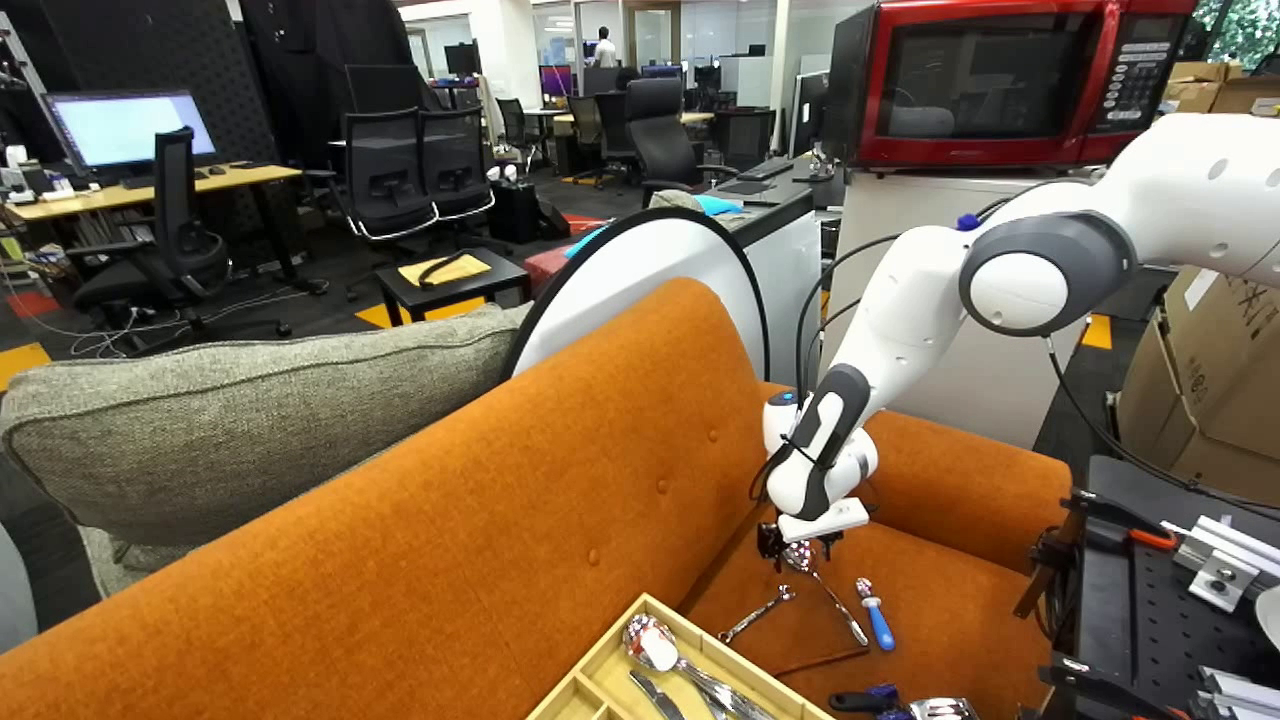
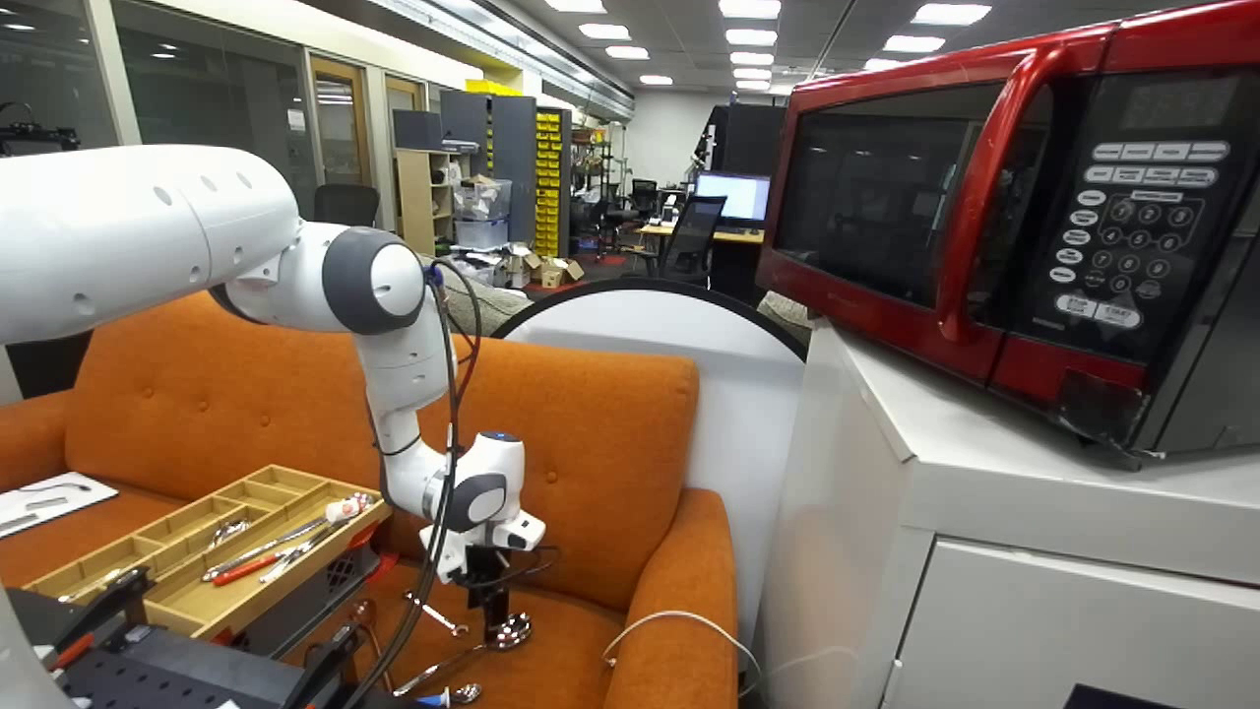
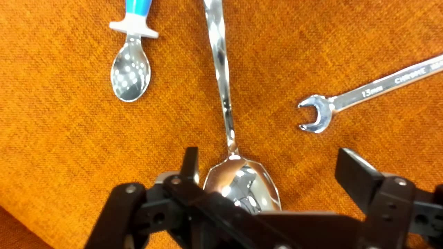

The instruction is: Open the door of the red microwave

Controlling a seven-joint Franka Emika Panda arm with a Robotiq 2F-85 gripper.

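Tool spread wide over spoon, red microwave, door closed, in both exterior views only

Up at the white pedestal, holds the red microwave on top, plain in both exterior views. Now down at the orange sofa, carries quite a spread on the seat: in the wrist view a big shiny spoon, a small blue-handled spoon to one side, an open-ended wrench to the other, apart from one another. Carries also a slim brown utensil and, near it, a black-handled tool, partly out of view. Has a white cable looped over the armrest.
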